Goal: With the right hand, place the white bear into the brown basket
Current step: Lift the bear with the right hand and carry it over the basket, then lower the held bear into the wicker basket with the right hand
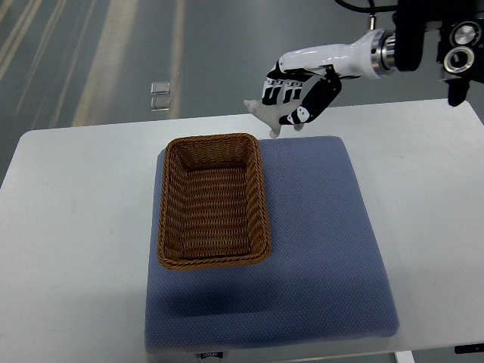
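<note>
white bear (266,115) in right hand (296,92) (lifted), beyond brown basket (214,261)

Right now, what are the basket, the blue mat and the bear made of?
The basket looks like woven wicker, brown and matte: you can see the braided strands. The blue mat seems a soft fabric cushion, with a dotted weave and rounded edges. The bear, held in the right hand, looks white and smooth; plush or plastic, I can't tell.
</note>
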`<action>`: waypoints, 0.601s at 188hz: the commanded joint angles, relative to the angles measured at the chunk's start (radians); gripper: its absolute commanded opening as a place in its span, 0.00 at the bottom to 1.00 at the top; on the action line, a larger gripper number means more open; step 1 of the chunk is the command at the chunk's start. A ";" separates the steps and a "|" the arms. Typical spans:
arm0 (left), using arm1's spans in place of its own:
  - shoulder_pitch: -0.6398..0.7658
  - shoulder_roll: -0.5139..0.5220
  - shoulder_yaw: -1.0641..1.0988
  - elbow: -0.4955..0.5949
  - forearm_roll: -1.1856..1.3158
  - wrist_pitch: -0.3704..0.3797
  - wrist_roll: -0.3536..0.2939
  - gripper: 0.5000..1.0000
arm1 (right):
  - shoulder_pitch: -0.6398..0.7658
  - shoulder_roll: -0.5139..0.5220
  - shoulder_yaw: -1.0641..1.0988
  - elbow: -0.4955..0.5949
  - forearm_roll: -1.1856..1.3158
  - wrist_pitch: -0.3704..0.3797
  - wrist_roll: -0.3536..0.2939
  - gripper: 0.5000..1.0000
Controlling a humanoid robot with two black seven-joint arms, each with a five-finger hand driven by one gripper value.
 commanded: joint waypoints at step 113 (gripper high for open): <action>-0.003 0.000 -0.002 0.005 -0.001 0.002 0.000 1.00 | -0.180 0.572 -0.085 -0.476 -0.024 -0.113 0.000 0.00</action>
